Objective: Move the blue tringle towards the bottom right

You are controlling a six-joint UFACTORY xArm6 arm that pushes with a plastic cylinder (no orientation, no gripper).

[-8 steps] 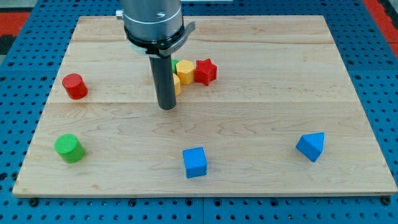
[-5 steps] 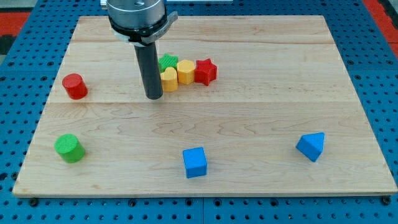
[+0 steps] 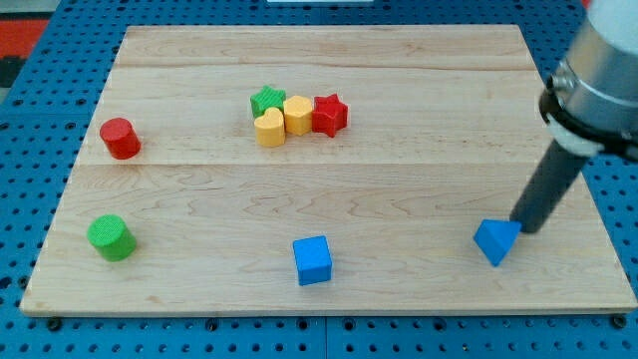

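The surface (image 3: 399,70) is a pale wooden board with fine grain and a few plank seams running left to right, sitting on a blue pegboard (image 3: 30,150) full of little holes. A bit of red pegboard shows in the view's top left corner.

The arm's dark round rod comes down at a slant from the view's upper right, under a grey collar. My tip (image 3: 525,229) sits right against the upper right edge of the blue triangle (image 3: 497,239), touching or as good as. There's no hand on this rig, just the rod, so nothing to call apart or together.

The blue triangle is a chunky matte wedge near the bottom right of the board, with 1 corner pointing down toward the view's bottom. I can't make out a clear long axis.

The rest, all matte: a blue cube (image 3: 312,260) at bottom centre, a green cylinder (image 3: 110,237) at bottom left, a red cylinder (image 3: 120,138) above it. Top centre there's a tight cluster of 4: a red star (image 3: 330,115), a yellow hexagon (image 3: 297,115), a yellow heart (image 3: 268,129) and a green star (image 3: 265,101), packed so close they look to be touching.
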